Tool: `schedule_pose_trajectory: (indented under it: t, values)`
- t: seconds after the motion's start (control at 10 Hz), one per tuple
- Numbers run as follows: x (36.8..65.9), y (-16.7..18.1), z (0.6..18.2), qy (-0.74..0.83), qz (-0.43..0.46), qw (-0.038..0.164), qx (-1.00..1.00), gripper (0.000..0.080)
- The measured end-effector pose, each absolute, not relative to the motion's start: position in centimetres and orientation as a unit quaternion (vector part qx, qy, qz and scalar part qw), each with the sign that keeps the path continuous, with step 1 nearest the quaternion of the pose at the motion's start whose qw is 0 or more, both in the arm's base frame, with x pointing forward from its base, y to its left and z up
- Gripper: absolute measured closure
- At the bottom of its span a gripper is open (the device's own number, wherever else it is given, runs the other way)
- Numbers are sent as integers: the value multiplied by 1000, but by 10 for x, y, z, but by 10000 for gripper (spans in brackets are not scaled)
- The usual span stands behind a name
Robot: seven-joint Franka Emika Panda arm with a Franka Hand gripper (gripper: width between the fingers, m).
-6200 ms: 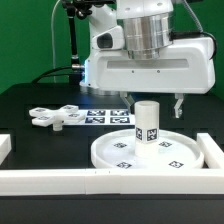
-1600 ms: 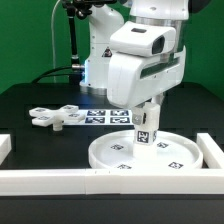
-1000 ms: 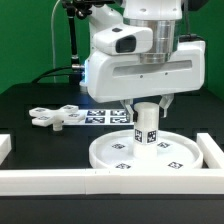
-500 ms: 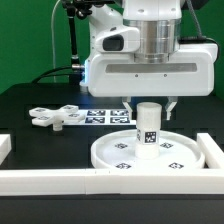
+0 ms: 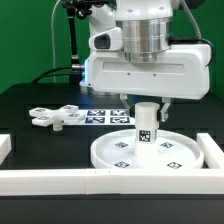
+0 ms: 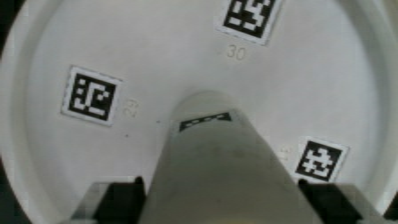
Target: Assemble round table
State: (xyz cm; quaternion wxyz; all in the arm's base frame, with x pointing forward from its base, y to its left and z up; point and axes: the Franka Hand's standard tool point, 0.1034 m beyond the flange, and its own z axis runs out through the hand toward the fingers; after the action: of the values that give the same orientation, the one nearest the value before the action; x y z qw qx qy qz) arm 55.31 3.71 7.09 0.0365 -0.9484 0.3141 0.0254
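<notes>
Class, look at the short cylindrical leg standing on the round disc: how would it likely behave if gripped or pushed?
The leg looks like rigid plastic, so it probably won't flex. Its smooth sides might slip when gripped. Upright on the disc, it could tip, then roll, if pushed.

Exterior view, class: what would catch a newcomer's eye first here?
The big white arm fills the middle, its pincer shut on the short leg, which stands upright on the round disc. The cross base lies apart on the black table, toward the exterior view's left.
</notes>
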Motion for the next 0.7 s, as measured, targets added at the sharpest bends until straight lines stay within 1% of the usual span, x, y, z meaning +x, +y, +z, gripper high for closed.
schedule_pose_trajectory:
  t: [0.2,0.7]
  values:
    - [552,38,71,458,37,56,-886,390]
    - [553,40,71,573,46,59,-816,390]
